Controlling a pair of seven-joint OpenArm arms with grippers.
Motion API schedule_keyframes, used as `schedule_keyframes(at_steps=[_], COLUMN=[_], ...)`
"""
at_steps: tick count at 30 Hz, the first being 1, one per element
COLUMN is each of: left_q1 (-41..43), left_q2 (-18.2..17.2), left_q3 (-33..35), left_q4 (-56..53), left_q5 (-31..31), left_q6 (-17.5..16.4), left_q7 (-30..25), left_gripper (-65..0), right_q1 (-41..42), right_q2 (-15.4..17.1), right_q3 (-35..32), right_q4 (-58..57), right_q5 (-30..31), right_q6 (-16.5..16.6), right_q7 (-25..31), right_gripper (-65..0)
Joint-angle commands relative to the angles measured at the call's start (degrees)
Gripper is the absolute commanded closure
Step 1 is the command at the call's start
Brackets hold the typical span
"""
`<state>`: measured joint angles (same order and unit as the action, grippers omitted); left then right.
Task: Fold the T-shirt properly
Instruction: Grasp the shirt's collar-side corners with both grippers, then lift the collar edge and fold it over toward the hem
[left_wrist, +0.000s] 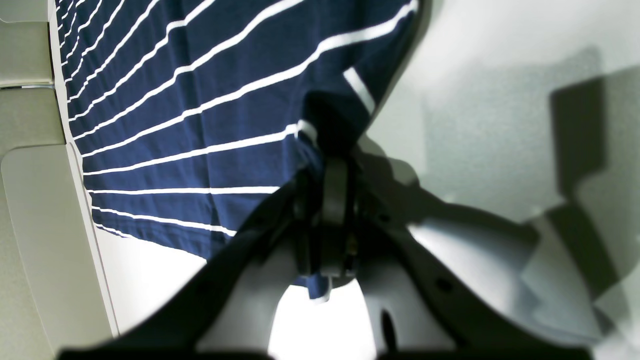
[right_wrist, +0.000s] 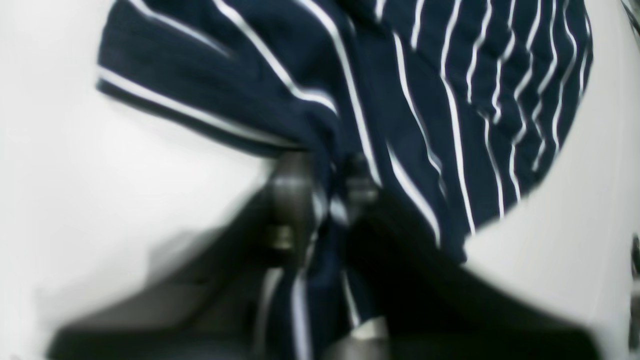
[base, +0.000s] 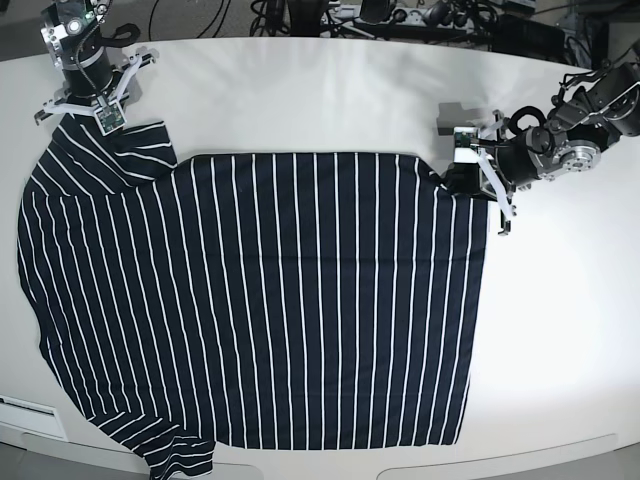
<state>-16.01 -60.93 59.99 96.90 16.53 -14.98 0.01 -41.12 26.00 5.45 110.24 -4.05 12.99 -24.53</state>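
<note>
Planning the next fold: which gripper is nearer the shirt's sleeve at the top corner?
Right. The right gripper is closing on the T-shirt at that sleeve; the left gripper grips the far hem corner.

T-shirt (base: 280, 300): dark navy, thin white stripes | table (base: 300, 90): white

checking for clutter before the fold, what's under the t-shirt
The T-shirt lies spread on the white table, which shows all around it. Whatever lies beneath the cloth is covered; no bulge shows. The left gripper pinches one far corner; the right is closing on the other.
</note>
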Motion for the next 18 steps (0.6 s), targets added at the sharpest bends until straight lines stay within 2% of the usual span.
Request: schedule_keyframes(at_steps=[1, 5, 7, 14, 18], left_q1=[-0.17, -0.17, -0.15, 0.31, 0.66], left_q2=[-1.16, -1.16, -1.16, -3.93, -7.23], left_q3=[0.00, 0.00, 0.00, 0.00, 0.00], left_q4=[-0.26, -0.26, 0.04, 4.92, 8.61], left_q5=[0.35, 0.37, 0.37, 0.59, 0.57], left_q6=[-1.42, -1.42, -1.16, 4.59, 4.57], left_q7=[1.77, 1.75, 1.75, 5.11, 6.51], left_gripper=[0.0, 0.0, 0.0, 0.0, 0.0], right_q1=[-0.61, -0.66, -1.16, -4.17, -8.66], right_q2=[0.52, 0.52, 0.55, 0.72, 0.70], right_q3=[0.17, 0.17, 0.17, 0.26, 1.22], right_q4=[0.04, 2.73, 5.22, 14.95, 20.55], right_q5=[-0.35, -0.92, -0.94, -2.75, -4.17], right_q6=[-0.39, -4.50, -4.68, -3.56, -4.70], right_q7=[-2.47, -2.49, -2.51, -7.93, -8.35], right_gripper=[0.0, 0.0, 0.0, 0.0, 0.0])
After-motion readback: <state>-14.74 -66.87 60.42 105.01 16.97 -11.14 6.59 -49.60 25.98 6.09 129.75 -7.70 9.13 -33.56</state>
